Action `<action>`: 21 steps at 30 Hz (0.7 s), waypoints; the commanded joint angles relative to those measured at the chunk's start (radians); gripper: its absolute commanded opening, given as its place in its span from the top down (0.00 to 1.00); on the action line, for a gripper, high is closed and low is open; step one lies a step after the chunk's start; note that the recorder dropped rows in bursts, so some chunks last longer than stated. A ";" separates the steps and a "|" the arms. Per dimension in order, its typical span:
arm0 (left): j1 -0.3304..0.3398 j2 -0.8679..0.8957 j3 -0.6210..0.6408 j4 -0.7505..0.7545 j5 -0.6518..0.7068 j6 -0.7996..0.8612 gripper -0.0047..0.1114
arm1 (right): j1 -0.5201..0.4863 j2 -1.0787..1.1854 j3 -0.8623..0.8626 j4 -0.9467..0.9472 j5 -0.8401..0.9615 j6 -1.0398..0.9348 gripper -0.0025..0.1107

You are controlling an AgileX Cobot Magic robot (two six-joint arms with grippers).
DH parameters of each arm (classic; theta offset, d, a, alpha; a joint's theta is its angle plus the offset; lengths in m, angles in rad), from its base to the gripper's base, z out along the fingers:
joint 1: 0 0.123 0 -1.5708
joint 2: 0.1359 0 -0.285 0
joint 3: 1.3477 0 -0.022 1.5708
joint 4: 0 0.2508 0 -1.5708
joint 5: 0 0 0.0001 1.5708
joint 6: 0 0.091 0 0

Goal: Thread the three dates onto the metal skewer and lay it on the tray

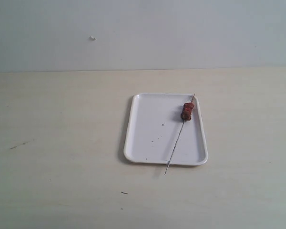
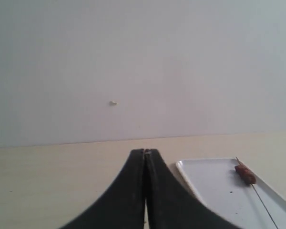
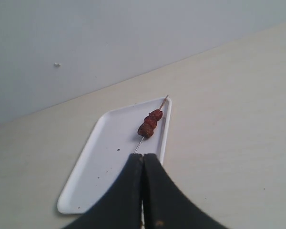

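Grippers, two, black. Left gripper (image 2: 145,152): jaws pressed together, holding nothing. Right gripper (image 3: 143,156): jaws likewise together, holding nothing.

Tray (image 1: 152,138), one: white, rectangular, rounded corners, low raised rim. It lay flat on the table (image 1: 62,143), ahead of the right jaws and slightly to their left, well beyond and below their tips. From the left jaws it lay ahead and off toward the robot's right.

Skewer (image 1: 176,143), one: thin, straight, grey metal. It rested slantwise along the tray's right half. One end poked just over the rim farthest from the jaws; the other overhung the nearer rim and reached the table. In the right wrist view the closed fingers covered its nearer length.

Dates (image 1: 187,111), three: small, wrinkled, red-brown, the lowest one darker. All were threaded on the skewer near its far end, touching one another in a row. They sat inside the tray, ahead of the right jaws and well clear of them.

Specks (image 1: 162,125), a few: tiny, dark, on the tray floor beside the skewer.

Marks (image 1: 124,193), several: small, dark, scattered on the pale table.

Wall (image 1: 181,33), one: plain, pale grey, behind the table, bearing one small white fleck (image 1: 92,38).
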 commanded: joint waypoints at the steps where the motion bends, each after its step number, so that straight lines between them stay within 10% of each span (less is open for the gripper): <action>1: 0.002 -0.034 0.011 -0.006 -0.034 -0.003 0.96 | 0.000 -0.005 0.005 0.003 -0.005 -0.003 0.98; 7: 0.002 -0.098 0.013 0.211 -0.045 -0.129 0.96 | 0.000 -0.005 0.005 0.003 -0.005 -0.003 0.98; 16: 0.002 -0.098 0.018 1.887 0.131 -1.918 0.96 | 0.000 -0.005 0.005 0.003 -0.005 -0.003 0.98; 21: 0.002 -0.098 0.041 2.074 0.259 -2.226 0.96 | 0.000 -0.005 0.005 0.003 -0.005 -0.003 0.98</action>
